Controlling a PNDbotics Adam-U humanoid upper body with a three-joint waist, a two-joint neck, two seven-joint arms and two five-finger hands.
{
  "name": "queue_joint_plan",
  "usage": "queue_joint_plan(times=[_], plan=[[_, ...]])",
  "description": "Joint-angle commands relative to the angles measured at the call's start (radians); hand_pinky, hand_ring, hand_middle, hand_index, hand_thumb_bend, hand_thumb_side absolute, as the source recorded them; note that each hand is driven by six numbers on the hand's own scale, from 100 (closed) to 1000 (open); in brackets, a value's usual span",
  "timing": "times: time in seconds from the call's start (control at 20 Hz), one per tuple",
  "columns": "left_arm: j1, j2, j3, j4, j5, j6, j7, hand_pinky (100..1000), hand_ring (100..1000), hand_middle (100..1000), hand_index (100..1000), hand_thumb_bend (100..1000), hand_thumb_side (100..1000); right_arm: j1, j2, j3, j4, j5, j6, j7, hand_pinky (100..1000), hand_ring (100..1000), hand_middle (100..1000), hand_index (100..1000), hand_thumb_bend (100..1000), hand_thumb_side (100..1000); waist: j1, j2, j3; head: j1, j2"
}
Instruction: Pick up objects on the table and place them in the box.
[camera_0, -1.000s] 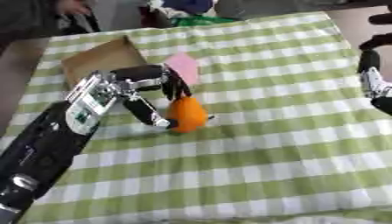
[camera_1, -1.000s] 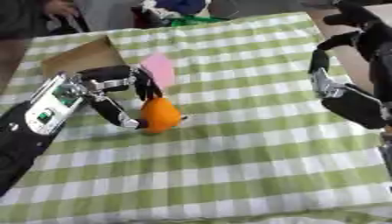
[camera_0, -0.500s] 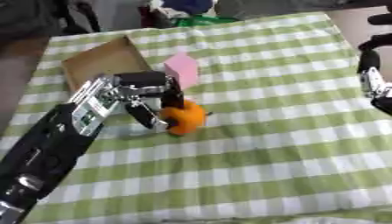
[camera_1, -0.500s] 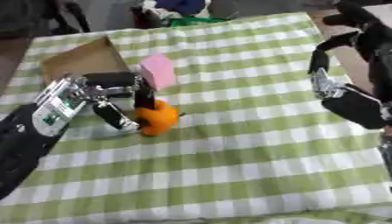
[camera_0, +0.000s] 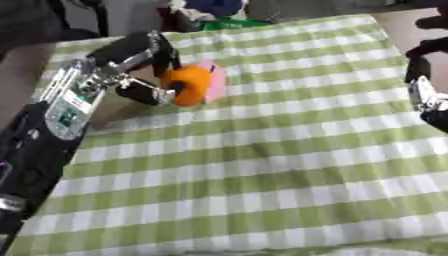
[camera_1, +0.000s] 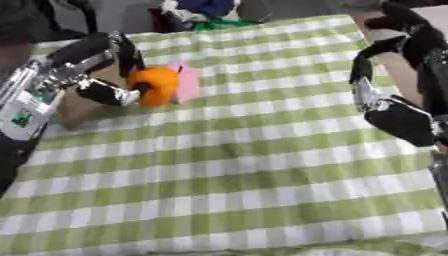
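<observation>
Two arms show, one at each side of the green-and-white checked cloth (camera_0: 289, 150) that covers the bench. At the left, the black and silver left arm runs up from the near corner, and the left hand (camera_0: 131, 67) has its fingers and thumb curled round an orange ball-like object (camera_0: 188, 85), pinching it and holding it clear of the cloth. Under and behind that hand lies the brown box (camera_1: 83, 107), mostly hidden by the hand and forearm, so only a strip of its cardboard shows at the far left of the bench; whether the orange object is over the box opening or just beside it cannot be told. Just right of the orange object, partly covered by it, a small pink cube (camera_1: 186, 82) lies on the cloth, near the box. The middle and near part of the cloth carry only the check pattern. Along the far edge sit blurred dark, blue and green shapes (camera_0: 219, 10). At the right edge the right hand (camera_1: 372, 92) hangs above the bench, well apart from the orange object, its fingers relaxed and holding nothing.
</observation>
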Motion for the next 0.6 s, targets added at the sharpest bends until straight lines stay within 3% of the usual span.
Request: queue_joint_plan(times=[0.05, 0.35, 0.6], plan=[[-0.015, 0.047, 0.085, 0.017, -0.049, 0.061, 0.065, 442, 358, 275, 528, 223, 100, -0.007, -0.016, -0.005, -0.015, -0.004, -0.003, 0.000, 822, 649, 794, 959, 100, 345, -0.006, -0.017, 0.003, -0.005, 0.005], [-0.002, 0.038, 0.199, 0.182, -0.142, 0.204, 0.181, 410, 354, 271, 529, 250, 100, -0.005, -0.015, -0.005, -0.015, -0.004, -0.003, 0.001, 823, 650, 794, 959, 100, 347, -0.010, -0.015, 0.009, -0.010, 0.005], [-0.005, 0.033, 0.240, 0.314, -0.187, 0.294, 0.263, 418, 363, 283, 536, 259, 100, -0.004, -0.014, -0.005, -0.015, -0.004, -0.004, 0.002, 823, 650, 794, 960, 100, 350, -0.010, -0.014, 0.011, -0.011, 0.005]])
